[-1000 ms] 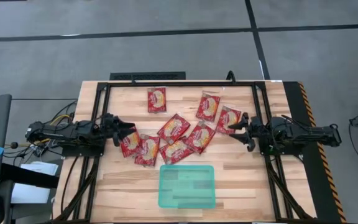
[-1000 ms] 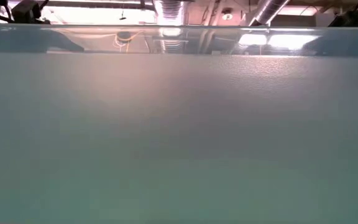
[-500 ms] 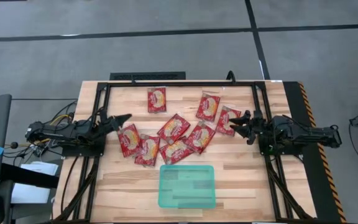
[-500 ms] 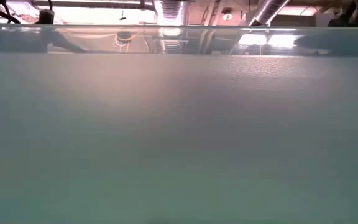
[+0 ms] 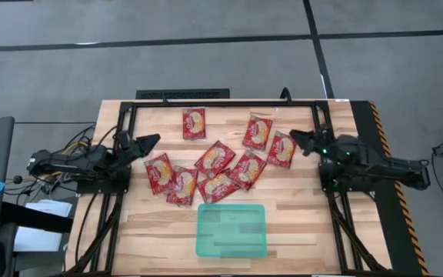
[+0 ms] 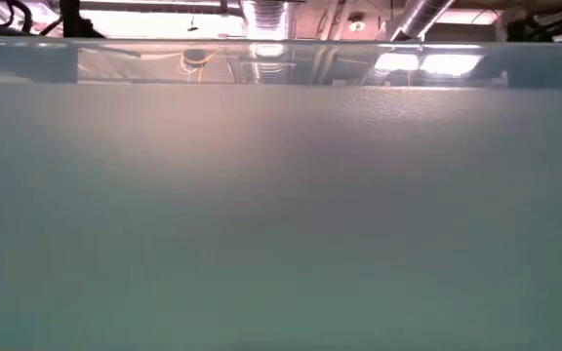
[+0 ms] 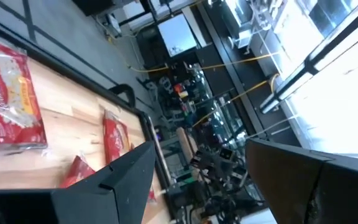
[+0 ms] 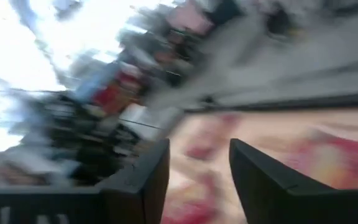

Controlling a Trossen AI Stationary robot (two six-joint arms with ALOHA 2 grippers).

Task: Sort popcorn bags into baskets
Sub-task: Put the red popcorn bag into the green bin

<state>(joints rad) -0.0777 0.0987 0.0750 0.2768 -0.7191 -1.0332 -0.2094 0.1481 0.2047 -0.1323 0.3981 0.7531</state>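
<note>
Several red popcorn bags lie flat on the wooden table: one at the far middle (image 5: 194, 123), two at the right (image 5: 258, 131) (image 5: 282, 149), and a loose overlapping cluster in the middle (image 5: 214, 158) (image 5: 182, 185). The empty teal basket (image 5: 231, 229) stands at the near middle. My left gripper (image 5: 151, 140) is open and empty, just beyond the leftmost bag (image 5: 160, 173); its wrist view (image 7: 201, 146) looks up into the room. My right gripper (image 5: 297, 137) is open and empty beside the rightmost bag; its wrist view (image 8: 199, 143) is blurred.
A black metal frame (image 5: 221, 103) runs along the table's far, left and right sides. The basket's translucent wall (image 6: 281, 214) fills nearly all of the low view. Bare wood shows on both sides of the basket near the front edge.
My left gripper has drawn away from the leftmost bag toward the table's far edge. My right gripper has moved from the rightmost bag's edge toward the far edge. The bags lie as before.
</note>
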